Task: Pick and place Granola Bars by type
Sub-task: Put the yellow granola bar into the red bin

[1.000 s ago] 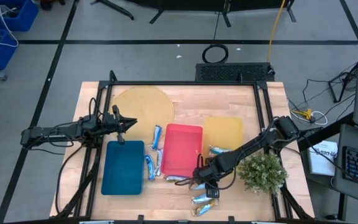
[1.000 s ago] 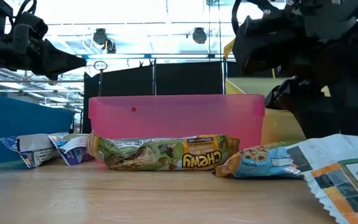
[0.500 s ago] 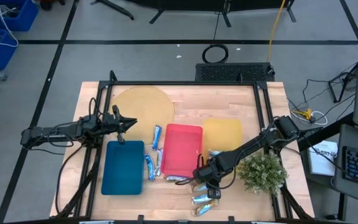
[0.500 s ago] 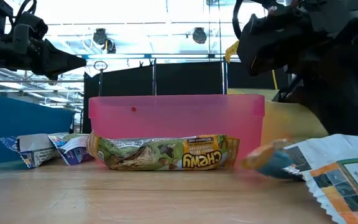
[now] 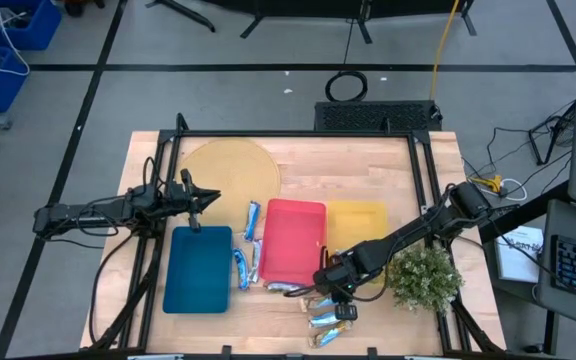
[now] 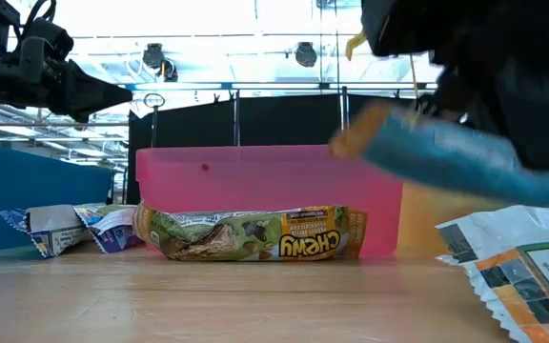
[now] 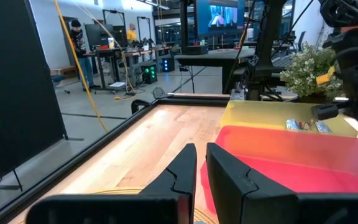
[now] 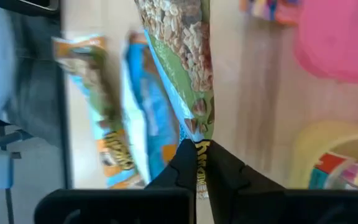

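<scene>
My right gripper [image 5: 320,292] hangs near the table's front edge, right of the red tray [image 5: 293,240], shut on a light blue and green granola bar [image 6: 446,157]. More bars lie on the wood: a green one [image 6: 251,233] against the red tray's near wall, blue ones [image 5: 240,268] between the blue tray [image 5: 198,268] and the red tray, and two [image 5: 325,328] below my right gripper. Some lie in the yellow tray [image 7: 303,125]. My left gripper [image 5: 196,200] hovers at the blue tray's far end, fingers a narrow gap apart, with nothing between them. My right gripper pinches the bar's crimped end [image 8: 197,142] between its two fingertips, coming from above. The rest of the bar [image 8: 179,56] reaches out past the fingers. In the low view the bar hangs slanted, its orange end [image 6: 355,133] higher, clear of the table.
A round yellow mat [image 5: 230,170] lies at the back left. A small green plant [image 5: 423,275] stands just in front of my right arm. Two more wrappers [image 6: 513,257] lie near the front right. Black frame rails run along the table's edges.
My right gripper has shut on the bar that lay in front of the red tray's right corner and has raised it. The bar has gone from flat on the wood to slanted in the air.
</scene>
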Available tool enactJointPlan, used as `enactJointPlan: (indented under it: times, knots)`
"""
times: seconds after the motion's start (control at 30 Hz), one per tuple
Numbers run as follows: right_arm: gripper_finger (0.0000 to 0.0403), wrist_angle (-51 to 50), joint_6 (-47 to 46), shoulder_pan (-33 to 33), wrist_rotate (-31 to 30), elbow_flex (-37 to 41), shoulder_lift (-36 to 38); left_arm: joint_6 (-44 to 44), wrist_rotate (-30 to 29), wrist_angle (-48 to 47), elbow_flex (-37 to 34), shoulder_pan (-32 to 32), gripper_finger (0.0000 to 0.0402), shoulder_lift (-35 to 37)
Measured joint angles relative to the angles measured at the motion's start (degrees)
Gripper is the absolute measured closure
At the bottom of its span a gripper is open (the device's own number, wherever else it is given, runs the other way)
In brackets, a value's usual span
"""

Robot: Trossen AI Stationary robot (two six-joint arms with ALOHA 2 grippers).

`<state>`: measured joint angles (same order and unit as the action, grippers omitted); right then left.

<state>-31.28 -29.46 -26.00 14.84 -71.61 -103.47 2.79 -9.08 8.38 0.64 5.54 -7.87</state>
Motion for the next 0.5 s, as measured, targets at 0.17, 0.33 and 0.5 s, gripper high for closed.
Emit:
enactJointPlan:
  times: [0.17, 0.33, 0.5]
  knots:
    - [0.0398, 0.1, 0.5, 0.0, -2.4, 0.0, 4.5, 0.0, 0.0, 0.0, 0.0, 0.0, 0.0355, 0.0]
    - [0.0398, 3.2, 3.9, 1.4, -5.6, 0.0, 9.9, 0.0, 0.0, 0.8, 0.0, 0.0, 0.0355, 0.0]
    - [0.04, 3.6, 7.5, 7.1, -7.4, -0.1, 11.5, 0.0, 0.0, 0.7, 0.0, 0.0, 0.0355, 0.0]
